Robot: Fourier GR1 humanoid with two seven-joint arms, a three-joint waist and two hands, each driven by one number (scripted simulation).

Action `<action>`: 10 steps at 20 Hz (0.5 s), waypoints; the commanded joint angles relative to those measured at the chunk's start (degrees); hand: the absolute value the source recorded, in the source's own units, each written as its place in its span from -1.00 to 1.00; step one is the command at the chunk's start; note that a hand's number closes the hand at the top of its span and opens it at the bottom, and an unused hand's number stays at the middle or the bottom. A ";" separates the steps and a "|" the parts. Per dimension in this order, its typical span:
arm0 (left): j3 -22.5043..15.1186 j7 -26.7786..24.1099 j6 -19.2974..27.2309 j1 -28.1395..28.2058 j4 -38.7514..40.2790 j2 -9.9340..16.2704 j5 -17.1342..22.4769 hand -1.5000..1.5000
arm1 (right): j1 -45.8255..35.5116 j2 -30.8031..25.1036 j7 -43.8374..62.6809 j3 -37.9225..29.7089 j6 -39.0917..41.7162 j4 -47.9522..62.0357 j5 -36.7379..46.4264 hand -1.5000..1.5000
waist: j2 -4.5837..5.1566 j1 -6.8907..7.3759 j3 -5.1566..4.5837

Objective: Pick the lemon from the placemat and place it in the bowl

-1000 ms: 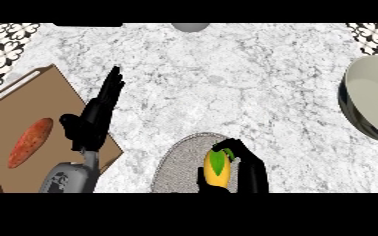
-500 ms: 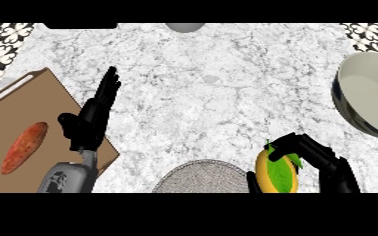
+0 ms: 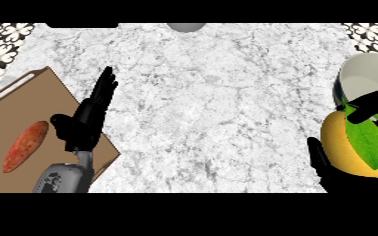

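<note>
At the frame's right edge the right hand (image 3: pixel 328 162) curls its fingers (image 3: pixel 362 111) round the lemon (image 3: pixel 348 142), likely light, firm and smooth-skinned, just below the bowl (image 3: pixel 358 77); the left hand (image 3: pixel 85 120) rests open.

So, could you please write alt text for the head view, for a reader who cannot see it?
The right robot hand holds the yellow-green lemon at the view's right edge, just below the bowl. The left robot hand rests open, fingers up, over a brown cutting board that carries a reddish sweet potato, on a marble counter.
</note>
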 commanded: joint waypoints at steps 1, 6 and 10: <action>0.55 0.06 -0.71 -0.05 0.46 -0.08 -0.03 0.00 | -2.34 -0.53 3.01 -9.27 6.26 0.94 -4.39 1.00 | 0.03 0.17 0.01; -1.40 4.35 1.82 -2.55 -1.69 -2.20 -2.22 0.00 | -8.07 -1.88 2.53 -16.62 13.43 10.15 -13.19 1.00 | 0.10 0.74 0.01; 2.29 2.29 -1.79 -1.81 0.32 0.31 0.52 0.00 | -5.23 0.52 -5.41 -20.72 18.27 16.63 -16.51 1.00 | 0.14 0.49 0.03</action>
